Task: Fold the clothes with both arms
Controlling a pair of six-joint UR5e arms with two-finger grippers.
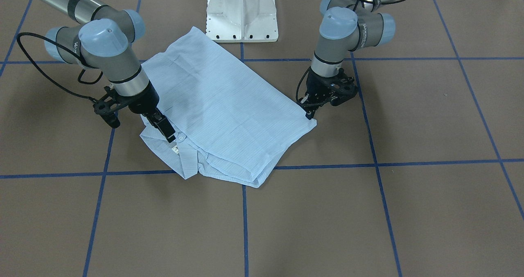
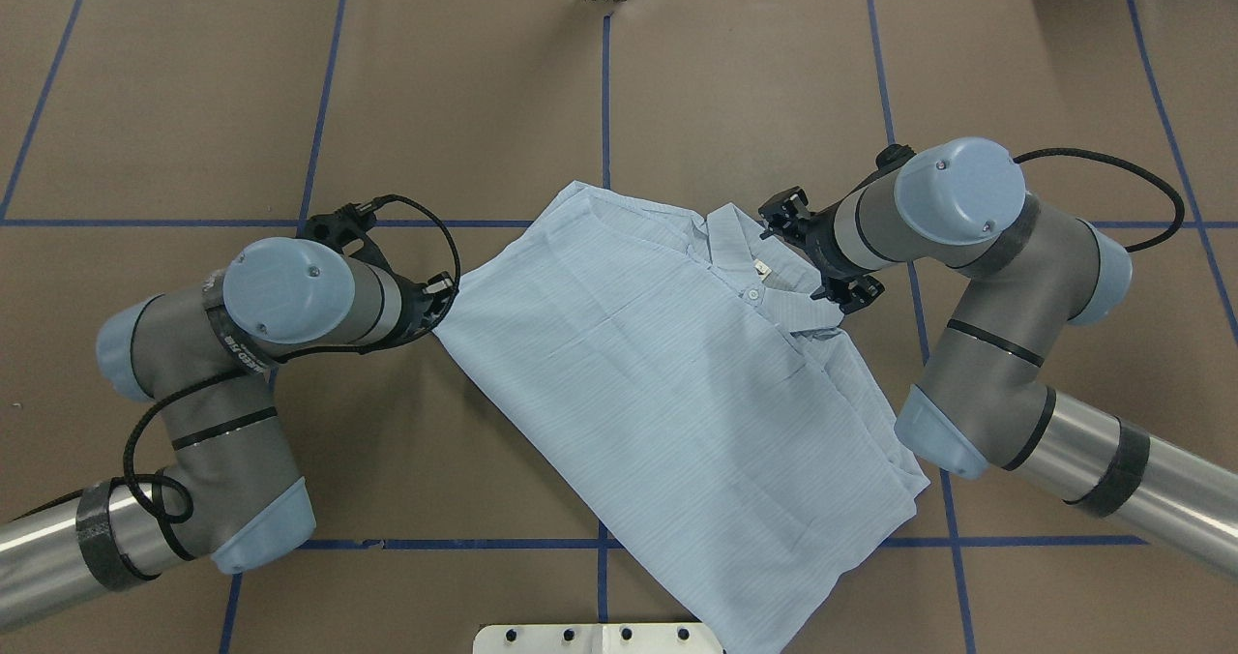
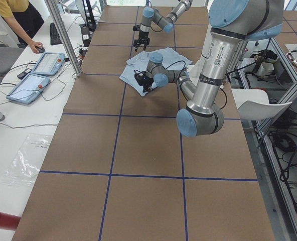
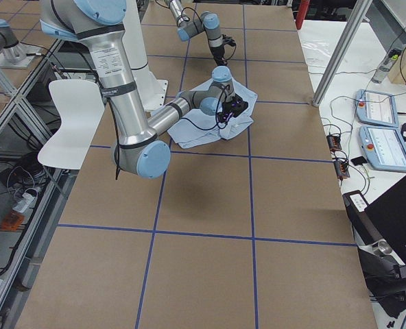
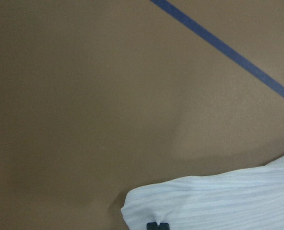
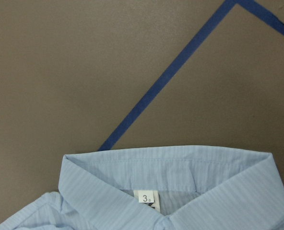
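Shirt [image 1: 221, 101] folded, flat on table [image 1: 368, 228]

you have a light blue shirt [image 1: 229, 105], finely striped, with a white neck label [image 6: 146, 197]. your table [image 1: 409, 228] is brown, gridded in blue tape [image 1: 245, 228]. left arm [image 2: 232, 422] and right arm [image 2: 977, 354] are grey, capped light blue.
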